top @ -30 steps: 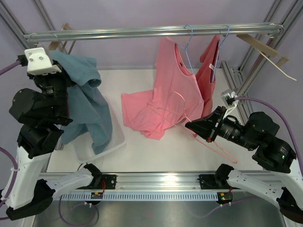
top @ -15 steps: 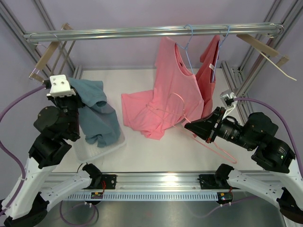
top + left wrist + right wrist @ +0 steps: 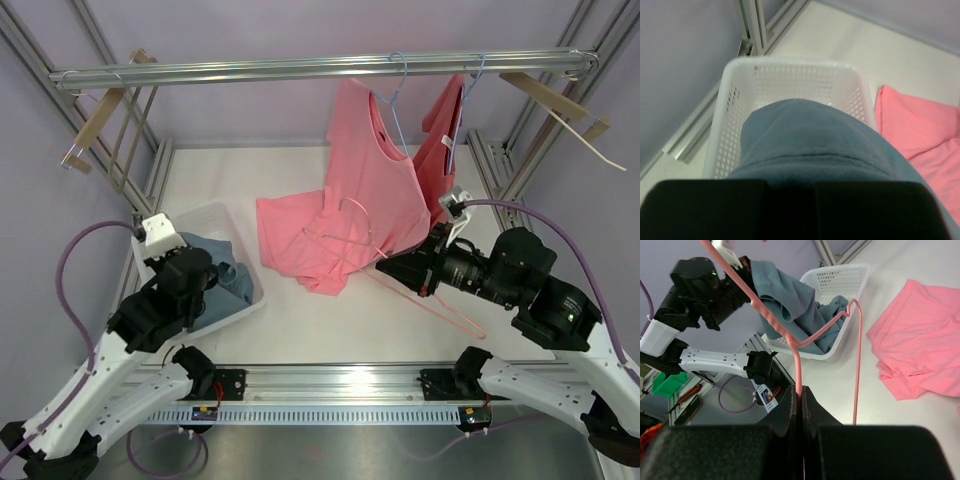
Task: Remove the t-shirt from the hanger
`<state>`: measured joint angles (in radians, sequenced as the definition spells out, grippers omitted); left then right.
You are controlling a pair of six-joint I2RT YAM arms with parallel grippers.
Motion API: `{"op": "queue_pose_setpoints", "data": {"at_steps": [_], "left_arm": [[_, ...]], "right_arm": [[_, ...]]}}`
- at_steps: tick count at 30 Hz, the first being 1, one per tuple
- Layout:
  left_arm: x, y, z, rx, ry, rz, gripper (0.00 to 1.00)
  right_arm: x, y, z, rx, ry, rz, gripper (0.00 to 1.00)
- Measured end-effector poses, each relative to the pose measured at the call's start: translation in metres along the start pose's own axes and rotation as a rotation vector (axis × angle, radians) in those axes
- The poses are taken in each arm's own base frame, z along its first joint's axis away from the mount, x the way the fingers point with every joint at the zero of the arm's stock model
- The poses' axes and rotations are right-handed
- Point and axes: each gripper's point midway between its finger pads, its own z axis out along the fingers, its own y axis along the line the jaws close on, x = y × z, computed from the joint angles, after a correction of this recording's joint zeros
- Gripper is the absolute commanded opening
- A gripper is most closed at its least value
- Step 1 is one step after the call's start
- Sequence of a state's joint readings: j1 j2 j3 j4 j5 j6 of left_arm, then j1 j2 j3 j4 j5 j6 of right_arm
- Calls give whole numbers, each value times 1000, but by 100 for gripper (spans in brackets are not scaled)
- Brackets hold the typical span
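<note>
Over basket (image 3: 205,213), seemingly: left end effector (image 3: 196,276) clenched on blue t-shirt (image 3: 230,281). Right of basket: right end effector (image 3: 386,263) gripping pink hanger (image 3: 858,370).

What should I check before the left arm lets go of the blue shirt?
1. Hold of the left gripper on the blue t-shirt: ok, shut on it.
2. The blue t-shirt is above the white basket: ok, its lower part lies inside.
3. All of its cloth is within the basket rim: cannot tell, folds hide the near edge.
4. Hold of the right gripper on the pink hanger: ok, shut on it.
5. The pink hanger is bare of cloth: ok.
</note>
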<state>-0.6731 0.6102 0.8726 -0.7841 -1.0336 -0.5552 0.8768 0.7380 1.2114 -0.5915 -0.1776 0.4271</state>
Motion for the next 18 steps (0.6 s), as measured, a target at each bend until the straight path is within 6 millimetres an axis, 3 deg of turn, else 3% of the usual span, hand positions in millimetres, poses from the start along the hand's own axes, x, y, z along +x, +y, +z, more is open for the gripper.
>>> {"op": "queue_pose_setpoints", "data": {"at_steps": [5,12,14,15,16,18], "left_arm": [[49,2,23,-132,102,5,0],[85,37,53,-303,184,-127,0],[94,52,63,-355,216,-188,14],[99,57,67,-374,236,-211,26],[103,60,71,-379,255,-227,60],[108,53,75,-343,295,-248,88]], "right_arm": [[3,-7,22,25,31,5,0],[-10,-15,76,85,34,-17,0],[-19,-15,94,99,21,-29,0],[-26,-15,104,106,8,-37,0],[-33,-14,112,111,-7,-43,0],[-50,-15,132,137,-33,-59,0]]}}
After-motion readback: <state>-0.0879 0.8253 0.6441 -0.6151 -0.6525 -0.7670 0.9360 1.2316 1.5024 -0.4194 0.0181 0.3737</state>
